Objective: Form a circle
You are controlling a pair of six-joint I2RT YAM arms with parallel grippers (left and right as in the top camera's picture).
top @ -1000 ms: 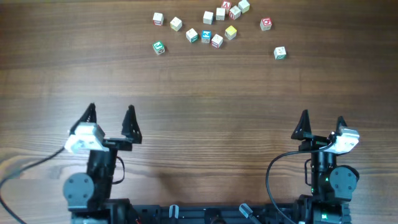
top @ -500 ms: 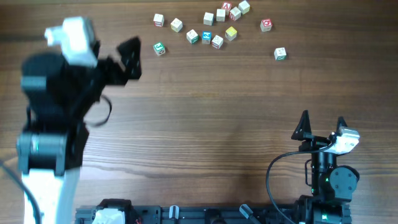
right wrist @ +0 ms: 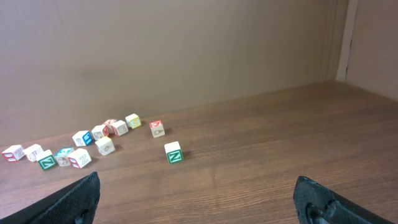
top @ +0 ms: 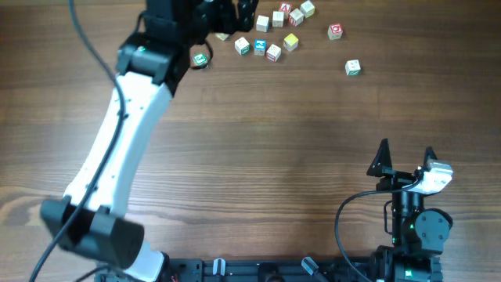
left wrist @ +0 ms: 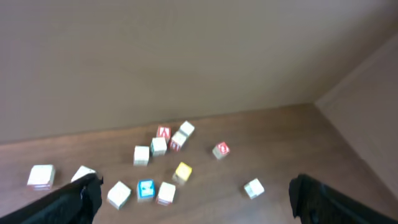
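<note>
Thirteen cubes (left wrist: 146,188) lie scattered ahead of the left gripper (left wrist: 196,194), spread wide; the right gripper (top: 405,155), also wide, holds nothing.

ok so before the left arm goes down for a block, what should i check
1. Left fingers spread wide, nothing held: ok.
2. Right fingers spread wide, well back from the blocks: ok.
3. Blocks already in a circle: not ok, loose scatter.
4. Blue block in left wrist view, top free: ok.
5. Green block clear of the left arm: cannot tell, it sits at the arm's edge.
6. Left fingers' height over the table: ok, well above it.
</note>
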